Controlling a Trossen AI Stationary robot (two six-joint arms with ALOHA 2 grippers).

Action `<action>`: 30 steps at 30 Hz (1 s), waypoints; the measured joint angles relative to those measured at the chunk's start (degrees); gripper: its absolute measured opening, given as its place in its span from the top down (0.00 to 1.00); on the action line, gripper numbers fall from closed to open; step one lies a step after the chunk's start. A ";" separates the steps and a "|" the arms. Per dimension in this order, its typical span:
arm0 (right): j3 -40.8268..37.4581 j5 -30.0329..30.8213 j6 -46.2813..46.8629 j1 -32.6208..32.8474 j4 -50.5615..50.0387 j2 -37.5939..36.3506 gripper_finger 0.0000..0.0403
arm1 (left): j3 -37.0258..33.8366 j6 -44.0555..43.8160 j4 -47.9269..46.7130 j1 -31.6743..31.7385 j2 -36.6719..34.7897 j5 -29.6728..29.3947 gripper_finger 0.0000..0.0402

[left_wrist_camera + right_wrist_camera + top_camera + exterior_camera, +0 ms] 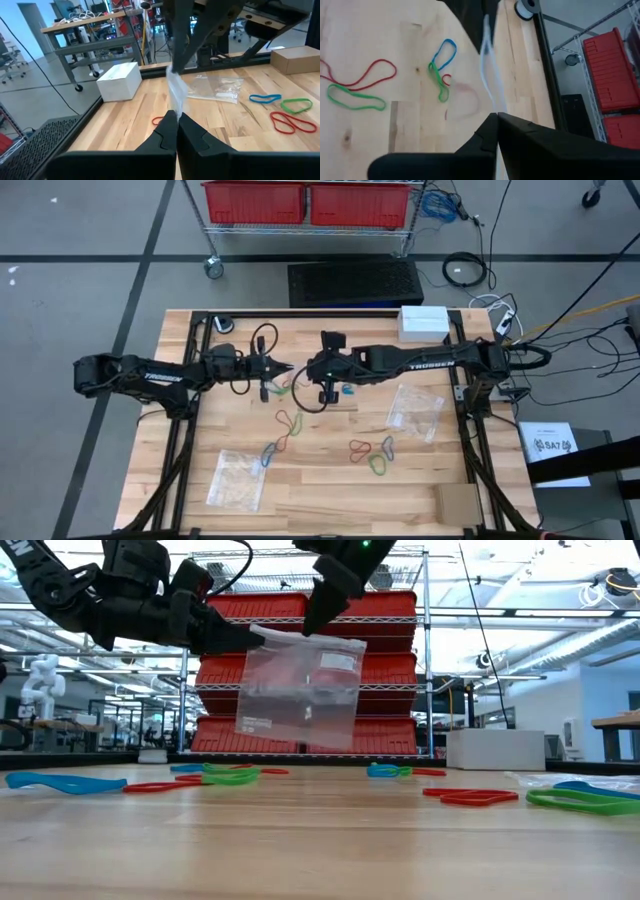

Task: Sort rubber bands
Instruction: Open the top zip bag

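Note:
A clear plastic bag (300,690) with a small label hangs in the air above the table, between my two grippers. My left gripper (245,638) comes in from the left, shut on the bag's upper corner. My right gripper (318,615) reaches down, shut on the bag's top edge. In the high view the two grippers (285,368) (310,370) meet over the table's middle. Red, blue and green rubber bands (290,420) (372,450) lie flat on the wood below and nearer; more lie under the grippers (280,388). My left gripper pinches the bag's upper left corner (175,106) between its two fingers, coming level from the table's left. The bag is lifted clear and hangs below the hold. My right gripper pinches the bag's top edge (492,107) a little right of that corner, slanting down from above. The film hangs below it, clear of the table.
Two more clear bags lie flat, one near the near-left corner (237,478) and one right of centre (415,410). A white box (424,322) sits at the far edge and a cardboard piece (458,503) at the near right. Bare wood (330,500) lies along the near edge.

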 joint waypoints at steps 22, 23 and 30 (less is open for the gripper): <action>0.00 0.01 -2.64 0.03 1.03 0.21 0.99 | 0.00 0.00 -0.04 0.00 0.00 -0.23 1.00; 0.00 0.01 -2.69 0.03 1.04 0.35 0.99 | 0.00 0.00 -0.04 0.01 0.00 -0.23 1.00; 0.04 0.01 -2.72 0.03 0.96 0.63 1.00 | 0.00 0.00 -0.04 0.00 0.00 -0.23 1.00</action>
